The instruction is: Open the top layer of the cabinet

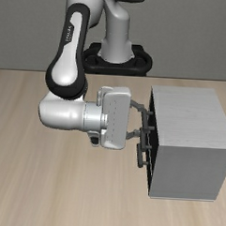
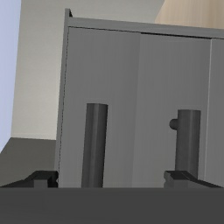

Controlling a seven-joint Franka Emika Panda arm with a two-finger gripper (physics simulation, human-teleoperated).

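Tabletop (image 1: 27,176) of pale wood grain carries the whole scene. On it, at the exterior view's right, stands the cabinet (image 1: 191,138), a plain grey box. Its front face is turned toward the exterior view's left, where the robot meets it. Seen from the wrist, the cabinet (image 2: 114,79) front is split by thin seams into panels that lie flush with one another; none stands proud of its neighbour.

The arm (image 1: 68,66), white with a black band, rises from its base (image 1: 113,57), bends down and runs level above the tabletop toward the cabinet. At its end the gripper (image 1: 145,133) sits right against the cabinet's front, its hand body white and its fingers dark.

In the wrist view the gripper (image 2: 109,179) is released: its 2 fingertips (image 2: 39,181) stand wide apart, with nothing pinched between them. 2 dark handles stand off the front as round bars, 1 on each of 2 adjoining panels. The first handle (image 2: 96,144) stands between the fingertips and touches neither. The second handle (image 2: 188,140) stands just at the other fingertip; whether they touch cannot be told. Which panel is the top layer cannot be told for certain from these views.
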